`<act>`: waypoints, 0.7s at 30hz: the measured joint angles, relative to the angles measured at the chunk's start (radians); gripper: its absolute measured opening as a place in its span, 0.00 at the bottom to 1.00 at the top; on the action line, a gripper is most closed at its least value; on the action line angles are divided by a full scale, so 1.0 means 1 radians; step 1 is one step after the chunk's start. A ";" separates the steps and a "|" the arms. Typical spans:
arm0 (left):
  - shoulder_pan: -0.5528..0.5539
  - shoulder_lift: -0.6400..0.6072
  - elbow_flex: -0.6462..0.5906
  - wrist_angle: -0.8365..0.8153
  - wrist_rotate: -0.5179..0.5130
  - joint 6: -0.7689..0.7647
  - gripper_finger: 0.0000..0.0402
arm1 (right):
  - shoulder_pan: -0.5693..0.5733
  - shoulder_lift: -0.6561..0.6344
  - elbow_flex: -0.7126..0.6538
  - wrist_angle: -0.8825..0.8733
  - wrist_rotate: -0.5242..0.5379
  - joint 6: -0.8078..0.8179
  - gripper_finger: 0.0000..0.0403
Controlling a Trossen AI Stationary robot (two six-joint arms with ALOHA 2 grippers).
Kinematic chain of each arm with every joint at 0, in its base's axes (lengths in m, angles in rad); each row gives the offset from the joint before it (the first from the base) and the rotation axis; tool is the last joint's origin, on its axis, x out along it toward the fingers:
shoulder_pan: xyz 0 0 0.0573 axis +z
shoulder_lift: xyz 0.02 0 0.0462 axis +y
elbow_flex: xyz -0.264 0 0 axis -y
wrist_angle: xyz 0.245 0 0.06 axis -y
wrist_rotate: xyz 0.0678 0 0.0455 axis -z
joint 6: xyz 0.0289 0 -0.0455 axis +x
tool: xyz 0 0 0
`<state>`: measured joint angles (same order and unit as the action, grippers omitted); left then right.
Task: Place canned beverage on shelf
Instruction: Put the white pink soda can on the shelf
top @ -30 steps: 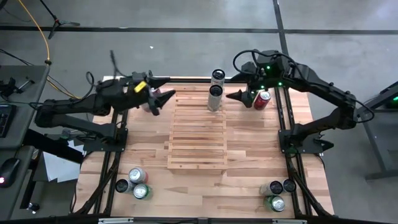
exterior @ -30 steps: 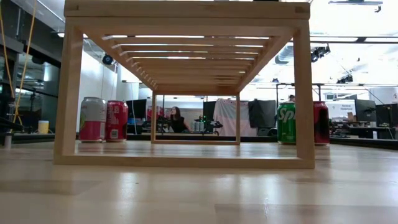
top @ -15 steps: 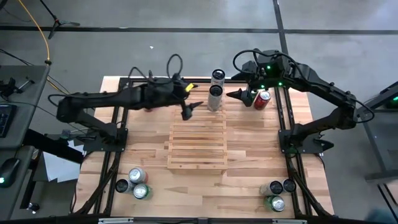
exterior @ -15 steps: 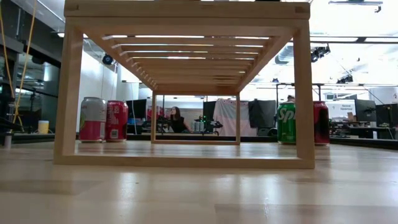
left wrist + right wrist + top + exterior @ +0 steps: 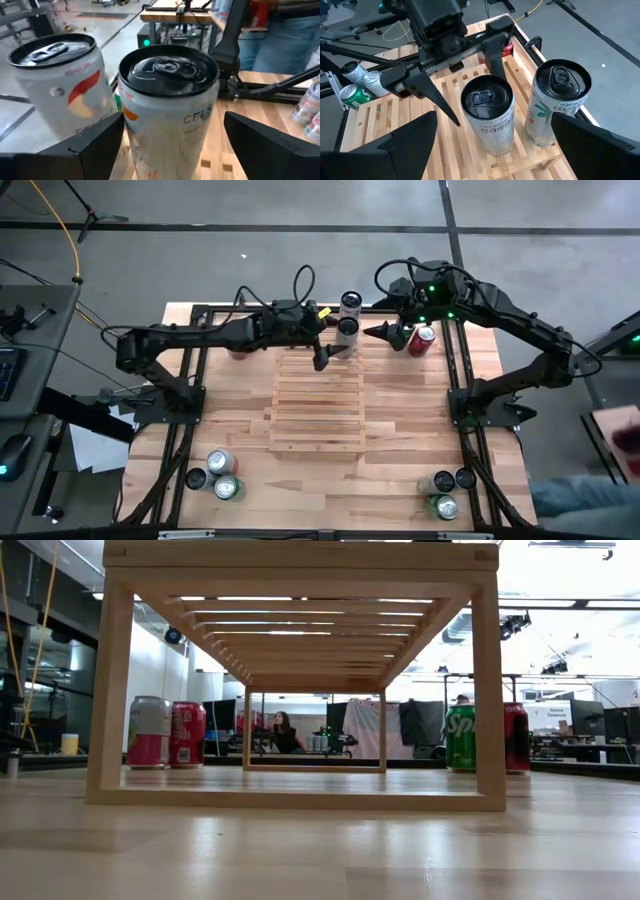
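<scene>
At the far end of the shelf (image 5: 316, 400), seen from above, two tall white cans stand in line: the black-topped can (image 5: 346, 330) on the slats and another black-topped can (image 5: 350, 302) just behind it, at the rack's far edge. The left gripper (image 5: 330, 352) reaches across from the left and sits at the nearer black-topped can, its fingers spread to either side of it; the left wrist view shows the can (image 5: 170, 100) between the two dark fingers (image 5: 95, 145) with gaps on both sides, so nothing is pinched. The other black-topped can (image 5: 60, 85) stands just beside it in that view.

The right gripper (image 5: 385, 333) waits just off the shelf's far right corner, fingers spread wide and empty, beside a red can (image 5: 422, 340) standing on the tabletop (image 5: 240, 410). Its wrist view looks down on both white cans (image 5: 487, 117) (image 5: 557, 102) and on the left gripper (image 5: 465, 75) beyond them.

Most of the slatted surface nearer the camera side is bare. Spare cans cluster at the table's near-left corner (image 5: 215, 475) and near-right corner (image 5: 443, 490), well apart from the rack. In the low view the shelf (image 5: 300, 555) stands as an open frame, with a can pair (image 5: 168, 732) at its left and another (image 5: 488, 737) at its right post.
</scene>
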<state>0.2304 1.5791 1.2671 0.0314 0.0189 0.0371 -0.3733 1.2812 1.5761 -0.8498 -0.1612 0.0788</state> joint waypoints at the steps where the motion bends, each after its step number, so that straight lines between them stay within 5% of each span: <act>1: 0.001 0.012 0.000 0.022 0.000 0.000 0.83 | 0.000 0.000 0.000 0.000 0.000 0.000 0.94; 9: -0.008 0.045 0.000 0.039 0.003 0.009 0.81 | 0.005 0.000 0.000 0.012 -0.014 0.136 0.94; 16: -0.028 0.042 0.000 0.058 0.001 0.037 0.58 | 0.097 0.000 -0.001 0.130 -0.011 0.167 0.94; 21: -0.062 -0.016 -0.002 0.028 0.001 0.035 0.57 | 0.176 0.000 -0.001 0.136 0.041 0.163 0.94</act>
<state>0.1689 1.5635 1.2651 0.0593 0.0194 0.0722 -0.1971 1.2812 1.5753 -0.7134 -0.1202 0.2414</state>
